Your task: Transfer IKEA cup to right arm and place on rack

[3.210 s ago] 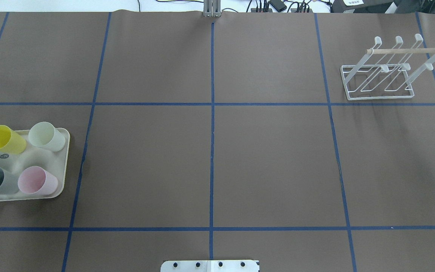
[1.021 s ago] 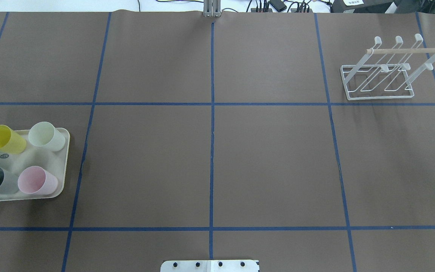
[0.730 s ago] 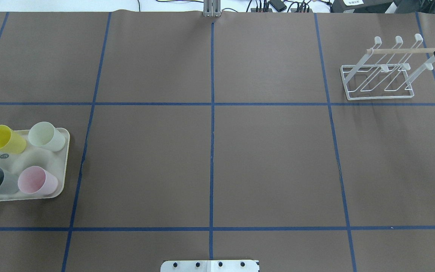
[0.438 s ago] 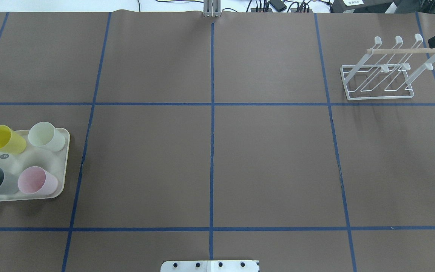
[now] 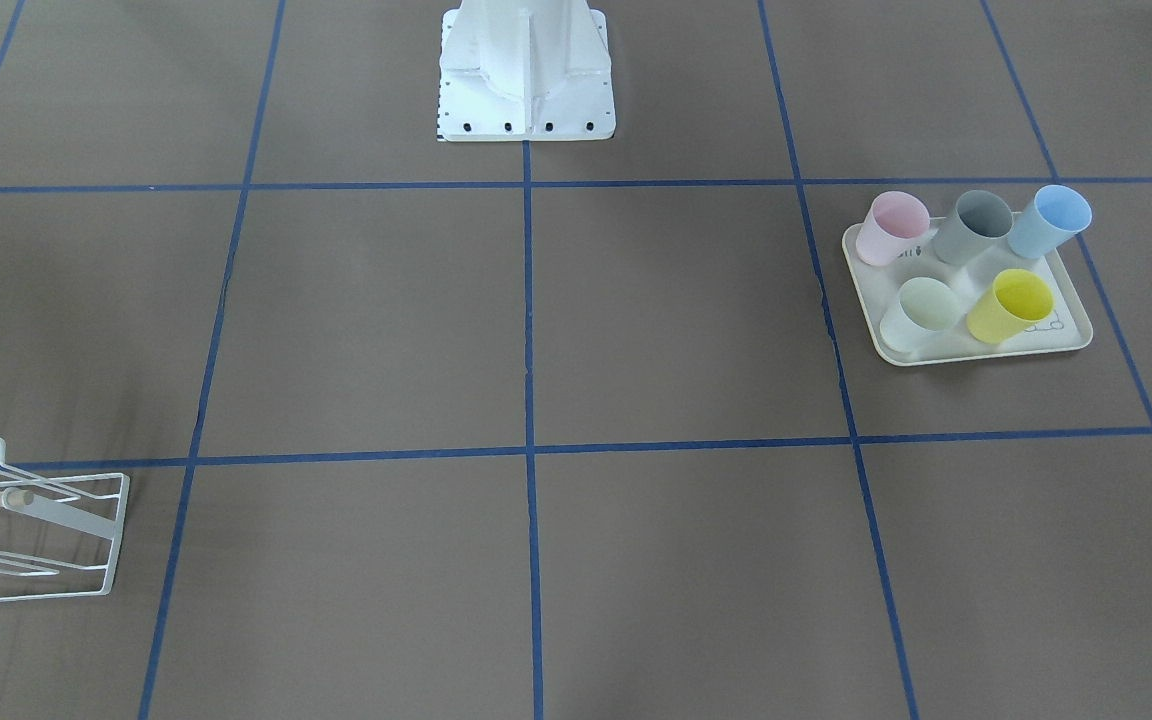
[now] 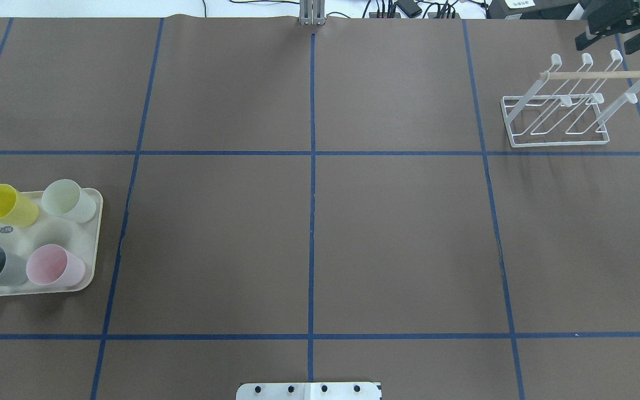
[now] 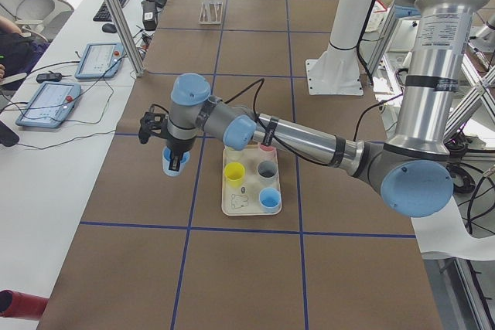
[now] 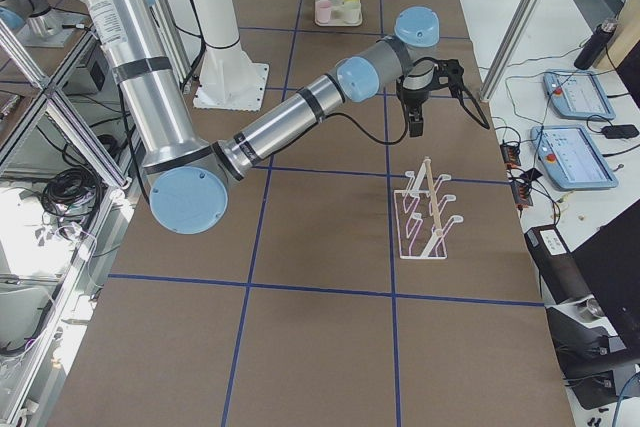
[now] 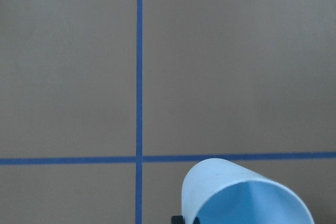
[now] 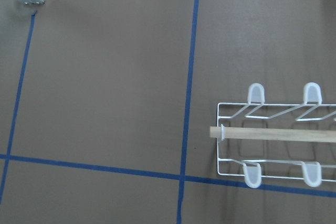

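Brown bench, blue tape grid. Overhead view: rack upper right, right tool above it in frame, spread wide; tray at left edge. Left side view: left tool mid-left, holding the cup clear of the tray.

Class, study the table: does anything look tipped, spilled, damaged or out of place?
Nothing serious. The five cups on the tray stand upright, and the rack sits upright and empty. One light blue cup is off the tray, held aloft in the left hand. Only a small kink in the blue tape line looks untidy.
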Robot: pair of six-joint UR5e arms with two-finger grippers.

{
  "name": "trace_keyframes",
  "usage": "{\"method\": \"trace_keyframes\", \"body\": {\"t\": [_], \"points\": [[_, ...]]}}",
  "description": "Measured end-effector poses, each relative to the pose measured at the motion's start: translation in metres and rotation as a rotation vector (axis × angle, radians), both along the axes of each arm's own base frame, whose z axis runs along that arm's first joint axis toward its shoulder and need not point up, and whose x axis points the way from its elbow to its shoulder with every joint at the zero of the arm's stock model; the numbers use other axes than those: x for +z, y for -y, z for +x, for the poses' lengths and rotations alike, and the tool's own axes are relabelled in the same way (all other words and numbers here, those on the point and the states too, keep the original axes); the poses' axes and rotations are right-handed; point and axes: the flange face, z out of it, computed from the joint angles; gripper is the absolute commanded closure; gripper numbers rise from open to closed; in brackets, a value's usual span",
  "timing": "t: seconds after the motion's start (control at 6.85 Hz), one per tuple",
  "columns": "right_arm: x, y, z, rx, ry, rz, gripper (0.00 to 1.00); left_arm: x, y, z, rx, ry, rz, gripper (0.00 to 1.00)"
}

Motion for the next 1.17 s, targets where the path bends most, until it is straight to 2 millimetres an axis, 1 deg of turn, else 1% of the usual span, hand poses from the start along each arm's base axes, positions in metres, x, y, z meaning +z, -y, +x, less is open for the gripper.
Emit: {"method": "trace_keyframes", "body": {"t": [0.15,0.29,0.44,0.58,0.88,1.02,1.17], "points": [[-0.017,0.002,-0.022,0.026,-0.002,0.015,0.0,-0.036,-0.002,0.025,-0.061,-0.076,-0.024,1.0],[-0.029,0.001,-0.041,0.065,0.016,0.037,0.0,-0.07,-0.006,0.065,-0.107,-0.166,-0.056,1.0],[-0.039,-0.002,-0.066,0.124,0.046,0.053,0.0,-0.098,-0.009,0.109,-0.149,-0.256,-0.087,1.0],[-0.049,-0.008,-0.094,0.194,0.093,0.061,0.0,-0.116,-0.013,0.148,-0.19,-0.34,-0.113,1.0],[-0.069,-0.025,-0.147,0.317,0.218,0.068,0.0,-0.139,-0.027,0.196,-0.26,-0.528,-0.139,1.0],[-0.087,-0.033,-0.172,0.371,0.292,0.057,0.0,-0.155,-0.036,0.226,-0.292,-0.641,-0.152,1.0],[-0.109,-0.04,-0.195,0.42,0.368,0.04,0.0,-0.18,-0.042,0.264,-0.325,-0.748,-0.178,1.0]]}}
